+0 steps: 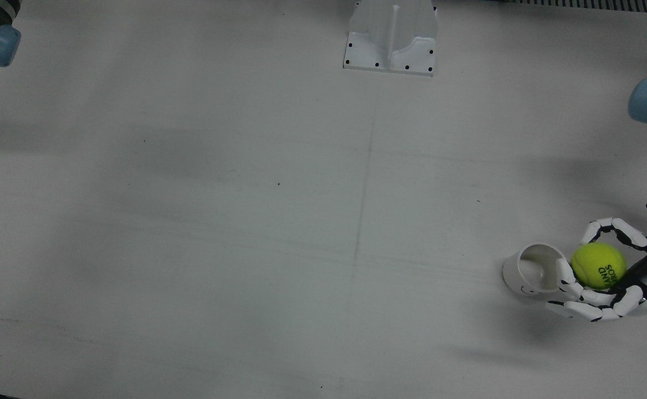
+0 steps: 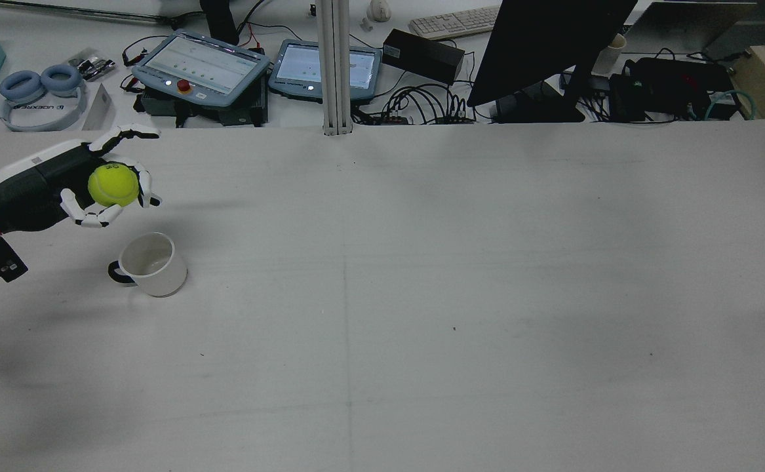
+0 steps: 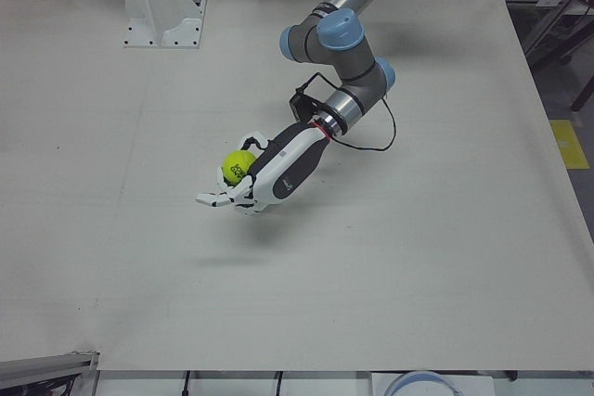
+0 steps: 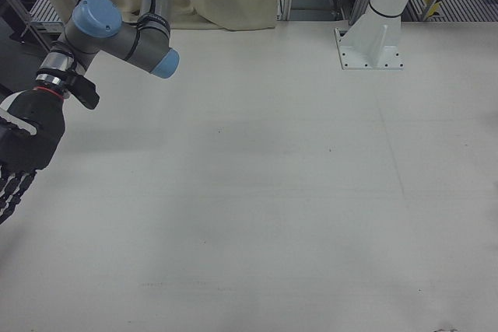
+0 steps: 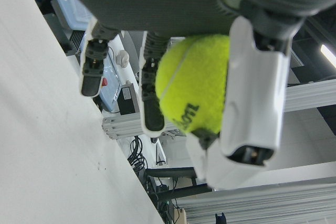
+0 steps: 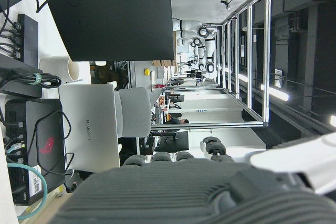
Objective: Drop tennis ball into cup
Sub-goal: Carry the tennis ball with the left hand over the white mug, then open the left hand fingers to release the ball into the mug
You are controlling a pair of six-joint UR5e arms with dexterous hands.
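Cradling tennis ball (image 2: 113, 185) between curled fingers (image 2: 134, 133), cup (image 2: 149, 263) beside

The left hand (image 2: 61, 187) is raised off the table, its fingers (image 1: 614, 230) curled round a ball; the right hand (image 4: 19, 149) hangs with fingers pointing down.

Cup (image 1: 534, 270) missing from left-front view, hidden behind left hand (image 3: 269, 178) or out of sight there; couldn't tell which. Cup handle (image 2: 117, 274) plainly visible at cup's left side in rear view. Tennis ball (image 1: 599, 265) lettering partly covered by fingers (image 1: 568, 279) in front view. Right hand (image 4: 19, 149) cut off at left edge of right-front view, fingertips out of frame; open/closed unclear. Right hand view showed blurred palm and fingertips at bottom. Left arm cut by frame's right edge in front view.
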